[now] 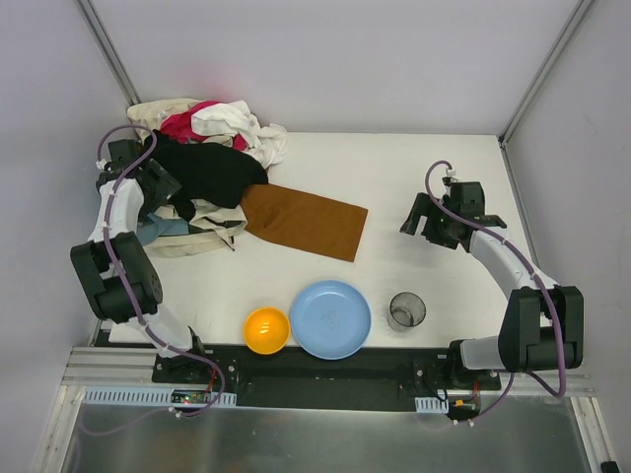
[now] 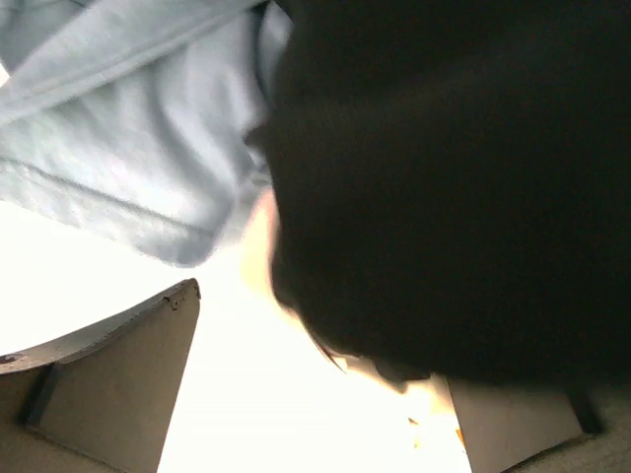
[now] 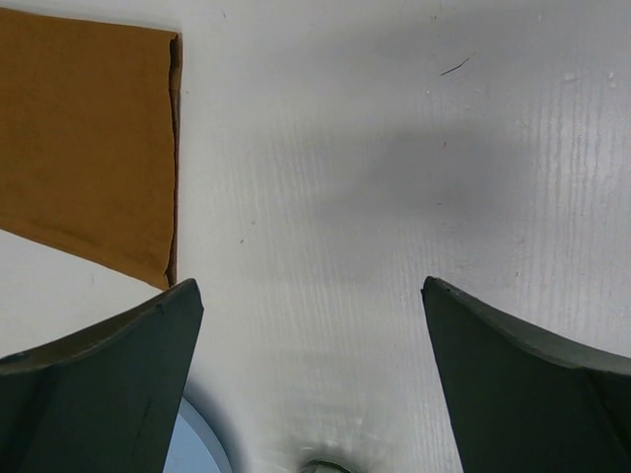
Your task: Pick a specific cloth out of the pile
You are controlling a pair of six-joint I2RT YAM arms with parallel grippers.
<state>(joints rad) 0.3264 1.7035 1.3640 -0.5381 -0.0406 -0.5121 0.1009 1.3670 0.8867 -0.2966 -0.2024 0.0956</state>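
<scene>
The rust-brown cloth (image 1: 308,221) lies flat on the white table, its left end tucked under a black garment (image 1: 212,169) at the edge of the pile (image 1: 212,126). My left gripper (image 1: 180,205) is raised at the pile's near left side. In the left wrist view it (image 2: 320,335) is open, with the black garment (image 2: 454,177) hanging over its right finger and a blue-grey cloth (image 2: 128,128) just beyond. My right gripper (image 1: 414,222) hovers open over bare table right of the cloth. In its wrist view (image 3: 311,286) nothing is between the fingers, and the cloth's end (image 3: 84,138) lies at upper left.
An orange bowl (image 1: 266,330), a blue plate (image 1: 330,319) and a dark cup (image 1: 406,310) stand along the near edge of the table (image 1: 434,168). The plate's rim (image 3: 192,448) shows beside the right gripper's left finger. Walls close in the table on three sides.
</scene>
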